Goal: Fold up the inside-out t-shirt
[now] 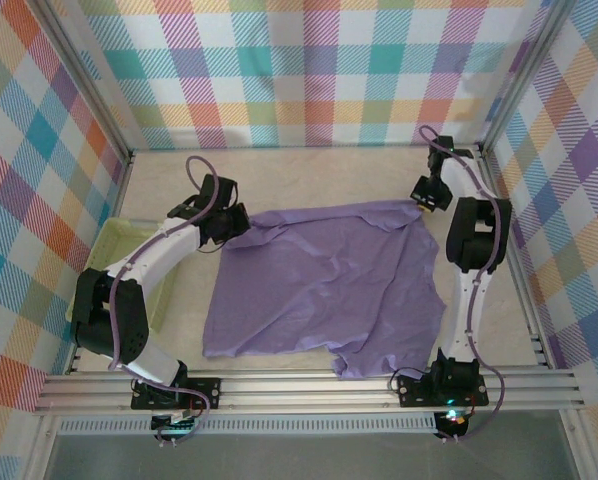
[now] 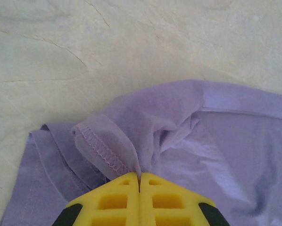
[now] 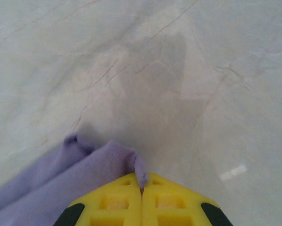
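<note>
Nearest, both arm bases are sitting bolted to the rail at the table's (image 1: 309, 165) near edge. The inside-out t-shirt (image 1: 324, 290) is lying spread and wrinkled on the table between the two arms, its near edge just short of the rail and its near right corner rumpling over itself. The left arm is rising from its base, doubling back at the elbow, then stretching its white forearm forward and to the right, so the left gripper (image 1: 241, 222) is meeting the shirt's far left corner. The right arm is running almost straight forward beside the shirt's right edge, bending at a dark joint, with the right gripper (image 1: 422, 198) at the far right corner. In the left wrist view the yellow fingers (image 2: 112, 202) are pressing together on a bunched fold of purple cloth beside a stitched hem. In the right wrist view the fingers (image 3: 169, 202) are closing on a small tip of cloth, bare table beyond. A pale green tray (image 1: 104, 245) is sitting beneath the left arm. Plaid walls (image 1: 309, 70) are enclosing the far side.
</note>
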